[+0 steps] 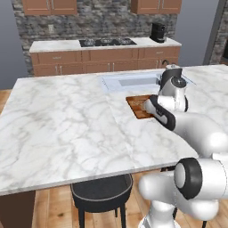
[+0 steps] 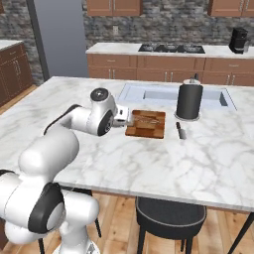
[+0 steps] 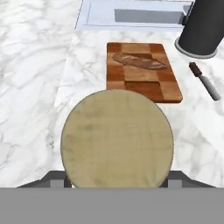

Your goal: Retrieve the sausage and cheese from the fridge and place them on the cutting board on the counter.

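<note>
1. Left base view: the white arm reaches over the white grey-veined marble counter (image 1: 67, 124) toward the reddish-brown wooden cutting board (image 1: 139, 106), which lies just before the inset sink (image 1: 131, 82). The arm's own links cover the board's right part and hide the gripper, so nothing of the grip can be read here.

2. Right base view: the gripper (image 2: 130, 118) sits at the board's (image 2: 146, 124) left edge. A dark cylindrical canister (image 2: 189, 100) stands beside the sink, and a small knife (image 2: 181, 131) lies on the marble just right of the board. What is between the fingers is too small to make out.

3. Hand view: a round tan-yellow cheese (image 3: 117, 139) fills the foreground, clamped between the jaws, whose tips it mostly hides. Beyond it lies the board (image 3: 142, 81), with the long reddish-brown sausage (image 3: 140, 61) already resting on its far half.

4. Judged step: carrying the cheese to the board. The next move calls for advancing over the bare near half, lowering, then releasing clear of the sausage.
</note>
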